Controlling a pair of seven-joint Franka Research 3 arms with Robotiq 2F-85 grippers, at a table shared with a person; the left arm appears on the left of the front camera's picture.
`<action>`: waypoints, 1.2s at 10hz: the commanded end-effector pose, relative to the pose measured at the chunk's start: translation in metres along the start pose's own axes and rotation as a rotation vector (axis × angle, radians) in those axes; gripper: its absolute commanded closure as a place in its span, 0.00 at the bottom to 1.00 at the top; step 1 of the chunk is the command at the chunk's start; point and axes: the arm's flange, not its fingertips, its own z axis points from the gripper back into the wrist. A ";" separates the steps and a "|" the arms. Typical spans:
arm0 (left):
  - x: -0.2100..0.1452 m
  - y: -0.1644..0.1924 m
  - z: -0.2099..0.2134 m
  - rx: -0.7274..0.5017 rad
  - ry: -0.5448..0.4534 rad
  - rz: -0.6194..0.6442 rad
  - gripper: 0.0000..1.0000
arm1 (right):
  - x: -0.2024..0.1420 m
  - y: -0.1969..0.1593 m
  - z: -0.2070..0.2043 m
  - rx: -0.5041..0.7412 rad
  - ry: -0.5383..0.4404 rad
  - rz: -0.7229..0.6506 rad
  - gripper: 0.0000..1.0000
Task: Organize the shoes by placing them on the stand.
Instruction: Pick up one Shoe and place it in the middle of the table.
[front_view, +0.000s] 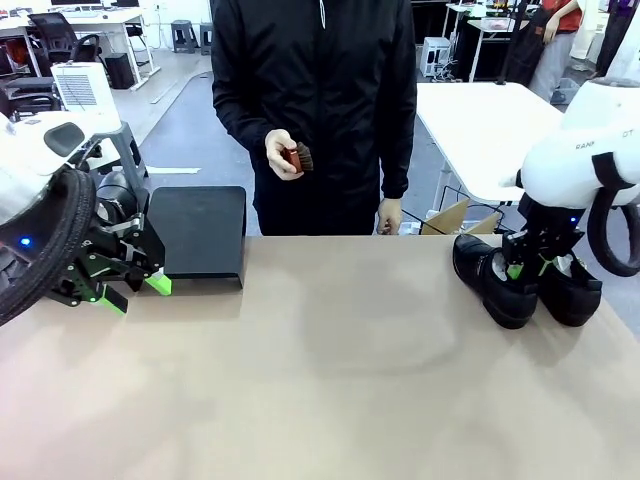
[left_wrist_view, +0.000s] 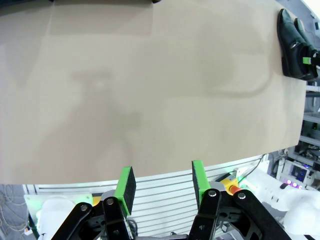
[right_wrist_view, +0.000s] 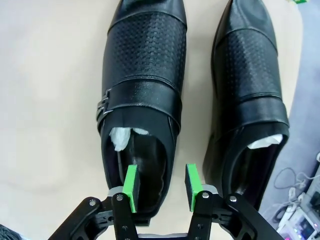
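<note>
Two glossy black shoes stand side by side at the table's right end, the left shoe (front_view: 492, 280) (right_wrist_view: 142, 90) with a buckle strap and the right shoe (front_view: 572, 290) (right_wrist_view: 250, 100) beside it. My right gripper (front_view: 527, 266) (right_wrist_view: 161, 187) reaches down onto the left shoe. One pad is inside its opening and the other is outside its side wall, with gaps still showing on both sides. The black stand (front_view: 200, 235) sits at the far left. My left gripper (front_view: 135, 292) (left_wrist_view: 162, 184) hovers open and empty in front of it. The pair of shoes (left_wrist_view: 295, 47) also lies far off in the left wrist view.
A person in a black jacket stands at the far side holding a small brown brush (front_view: 297, 157). The tan table (front_view: 320, 370) stretches bare between the stand and the shoes. A white table and cardboard box (front_view: 455, 215) stand behind at the right.
</note>
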 end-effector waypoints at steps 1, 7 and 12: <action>-0.001 -0.001 0.001 -0.014 0.008 0.001 0.39 | 0.009 0.001 -0.011 -0.055 0.003 -0.017 0.50; -0.001 -0.001 0.001 -0.014 0.008 0.001 0.39 | 0.011 -0.003 -0.031 -0.030 0.008 -0.017 0.74; -0.001 -0.001 0.001 -0.014 0.008 0.001 0.39 | 0.010 -0.005 -0.031 -0.009 0.029 -0.017 1.00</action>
